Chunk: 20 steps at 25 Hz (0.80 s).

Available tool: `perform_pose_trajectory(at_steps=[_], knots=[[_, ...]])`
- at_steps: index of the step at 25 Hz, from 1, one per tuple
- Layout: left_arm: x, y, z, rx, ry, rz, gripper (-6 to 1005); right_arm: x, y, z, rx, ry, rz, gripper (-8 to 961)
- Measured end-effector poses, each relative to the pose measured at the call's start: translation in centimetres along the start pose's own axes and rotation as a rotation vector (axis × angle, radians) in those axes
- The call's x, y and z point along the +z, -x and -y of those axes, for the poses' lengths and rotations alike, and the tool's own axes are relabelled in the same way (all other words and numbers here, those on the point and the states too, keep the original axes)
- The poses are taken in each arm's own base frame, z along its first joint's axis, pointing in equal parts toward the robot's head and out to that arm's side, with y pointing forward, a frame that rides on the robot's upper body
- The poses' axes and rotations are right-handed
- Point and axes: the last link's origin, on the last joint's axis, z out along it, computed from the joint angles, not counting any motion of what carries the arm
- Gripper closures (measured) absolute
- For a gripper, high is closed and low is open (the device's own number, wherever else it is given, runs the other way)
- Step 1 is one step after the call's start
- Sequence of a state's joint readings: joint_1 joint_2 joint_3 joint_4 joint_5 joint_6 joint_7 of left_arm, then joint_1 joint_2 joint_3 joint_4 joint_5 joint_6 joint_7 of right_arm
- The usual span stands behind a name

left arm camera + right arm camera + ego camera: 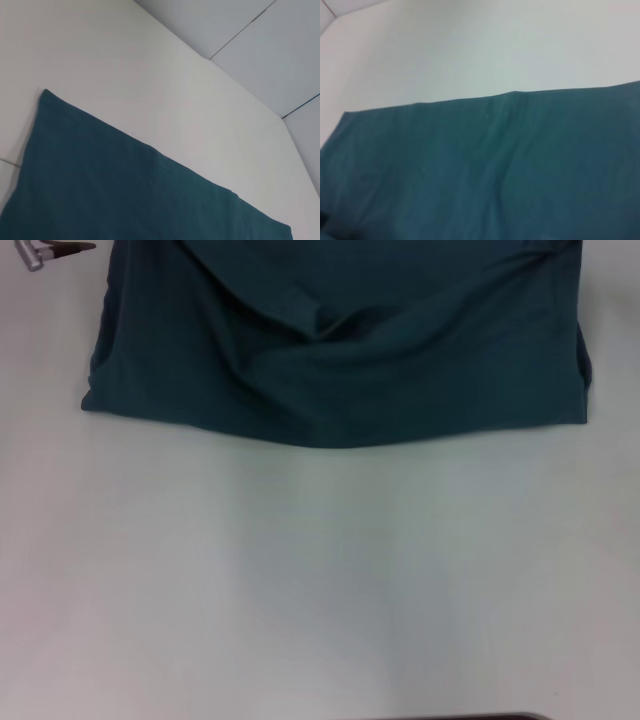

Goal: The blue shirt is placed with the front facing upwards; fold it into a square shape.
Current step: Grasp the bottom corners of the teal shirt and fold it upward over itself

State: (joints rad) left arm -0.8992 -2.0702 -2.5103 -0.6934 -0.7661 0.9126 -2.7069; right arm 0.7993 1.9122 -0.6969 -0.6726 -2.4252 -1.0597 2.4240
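Note:
The blue shirt [340, 350] hangs from my two grippers over the white table at the far side in the head view, with its near edge folded and a deep crease sagging across its middle. Its lettering and neck tag do not show. A small metal and dark part pokes in at the far left, just off the shirt's left edge. The left wrist view shows a smooth stretch of the shirt [125, 190] with one pointed corner. In the right wrist view the shirt [495, 170] fills the lower half. My right gripper is out of view.
The white table [320, 580] stretches bare from the shirt's near edge toward me. A dark strip [470, 716] shows at the very near edge. In the left wrist view the table's far edge [240, 90] meets grey wall panels [270, 45].

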Motion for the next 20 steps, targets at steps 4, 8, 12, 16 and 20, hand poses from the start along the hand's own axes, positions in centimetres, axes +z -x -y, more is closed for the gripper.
perform_pose_trajectory(at_steps=[4,8,12,16,20], knots=[[0.1,0.0,-0.1,0.003,-0.002,-0.002,997,0.8,-0.1,-0.4,-0.041,-0.028,-0.006,844],[0.3,0.1,0.0,0.01,-0.015,-0.004,997,1.3,-0.1,-0.6,-0.063,-0.049,0.0,842],[0.8,0.5,-0.3,0.041,-0.03,-0.001,997,1.8,0.1,-0.8,-0.1,-0.07,0.006,839],[1.4,0.7,-0.6,0.066,-0.044,-0.008,996,2.3,0.1,-1.1,-0.13,-0.093,0.012,836],[1.5,0.7,-0.7,0.063,-0.044,-0.012,996,2.6,0.3,-1.2,-0.14,-0.103,0.02,833]])
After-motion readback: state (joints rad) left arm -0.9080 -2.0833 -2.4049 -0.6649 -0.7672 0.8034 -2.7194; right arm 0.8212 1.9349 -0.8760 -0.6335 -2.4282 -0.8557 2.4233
